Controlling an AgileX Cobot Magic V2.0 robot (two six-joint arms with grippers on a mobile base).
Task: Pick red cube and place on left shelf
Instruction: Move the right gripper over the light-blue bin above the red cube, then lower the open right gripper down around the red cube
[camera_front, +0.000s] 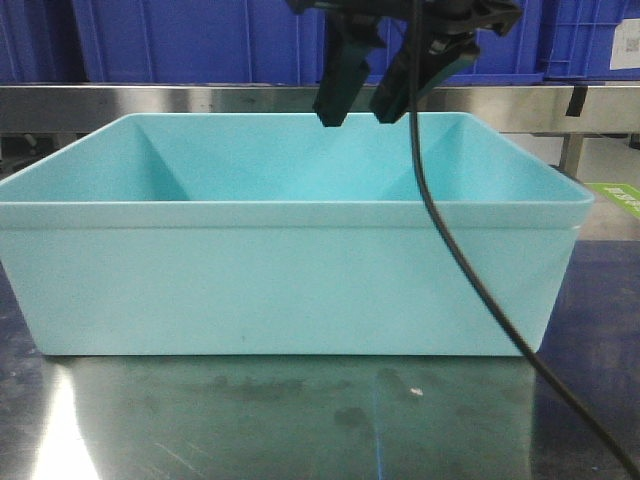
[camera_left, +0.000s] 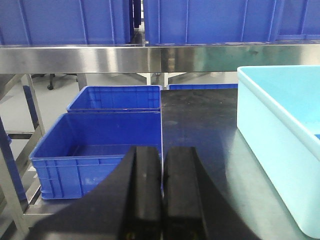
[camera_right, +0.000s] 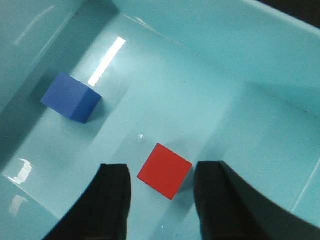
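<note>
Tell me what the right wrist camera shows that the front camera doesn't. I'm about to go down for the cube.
Only the right wrist view looks into the teal tub. The red cube on its floor is seen between the open fingers, and a blue cube sits apart by a side wall. Only the front view shows the tub's outer wall, the steel table, a black cable and the blue crates behind the shelf rail. Both show the tub and the right gripper over it.
</note>
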